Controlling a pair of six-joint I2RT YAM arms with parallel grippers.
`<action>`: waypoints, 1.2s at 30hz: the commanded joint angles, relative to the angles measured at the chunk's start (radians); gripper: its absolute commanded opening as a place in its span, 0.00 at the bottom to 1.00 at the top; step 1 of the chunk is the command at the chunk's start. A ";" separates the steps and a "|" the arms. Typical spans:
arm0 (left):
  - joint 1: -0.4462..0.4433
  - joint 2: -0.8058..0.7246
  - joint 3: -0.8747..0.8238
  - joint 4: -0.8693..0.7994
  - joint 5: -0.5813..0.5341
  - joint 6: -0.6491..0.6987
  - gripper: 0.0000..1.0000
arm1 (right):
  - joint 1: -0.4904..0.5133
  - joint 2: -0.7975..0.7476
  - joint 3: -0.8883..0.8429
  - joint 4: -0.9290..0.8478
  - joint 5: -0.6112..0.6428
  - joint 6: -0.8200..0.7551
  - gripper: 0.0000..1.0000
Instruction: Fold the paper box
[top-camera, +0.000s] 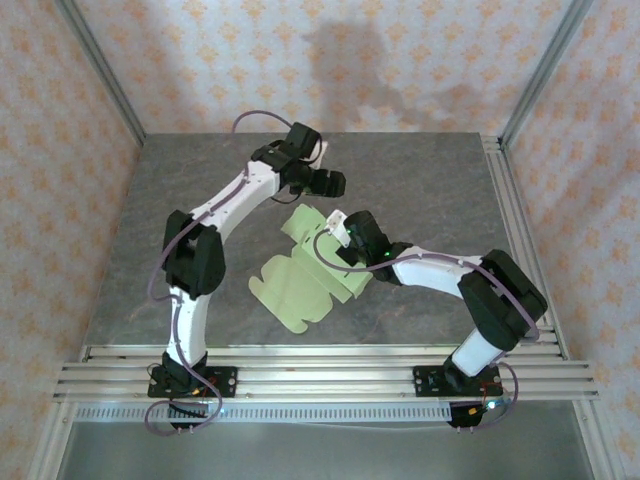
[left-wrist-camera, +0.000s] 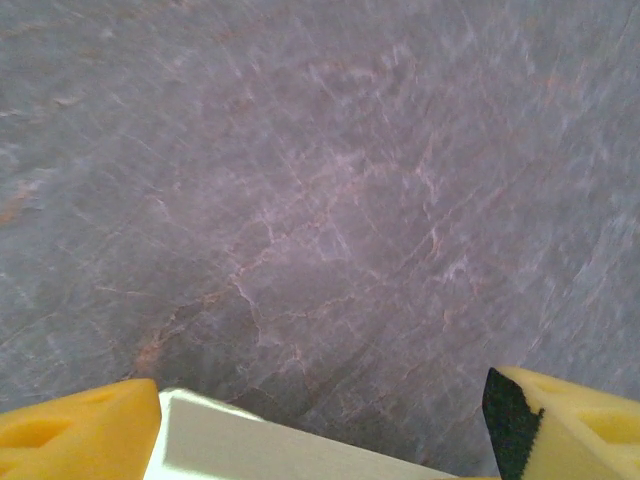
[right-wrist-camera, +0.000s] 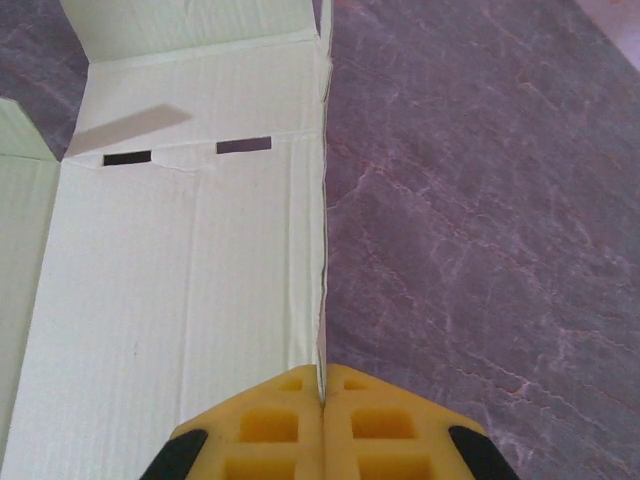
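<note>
Folding is barely starting: your right end effector (right-wrist-camera: 322, 385) is clamping the paper box (top-camera: 298, 285) by its side edge, the sheet lying flat in the middle of the worktop (top-camera: 430, 190). Farther out, your left end effector (left-wrist-camera: 320, 405) is hovering, fingers (left-wrist-camera: 80, 430) apart, by the far flap (top-camera: 303, 222), probably needing to lift it next. Bare worktop is lying beyond.

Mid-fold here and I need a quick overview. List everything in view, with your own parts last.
paper box: one, pale yellow-green, flat die-cut sheet at mid-table
slots: at least three, dark, two of them side by side in the sheet
table: one, grey marbled, under everything
rails: several, silver, along the table's near edge
walls: cream with an orange pattern, around the table
left gripper: one, yellow fingers, open, beyond the sheet's far end
right gripper: one, yellow fingers, shut on an edge of the paper box
</note>
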 joint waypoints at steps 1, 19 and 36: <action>-0.018 0.058 0.100 -0.150 0.059 0.093 0.85 | 0.001 -0.026 -0.011 -0.028 -0.029 0.020 0.00; -0.059 0.095 0.143 -0.308 0.025 0.106 0.81 | -0.002 -0.002 0.009 -0.041 0.026 0.017 0.00; -0.069 0.060 0.060 -0.238 -0.048 0.045 0.63 | -0.018 -0.024 -0.005 -0.006 0.020 0.054 0.00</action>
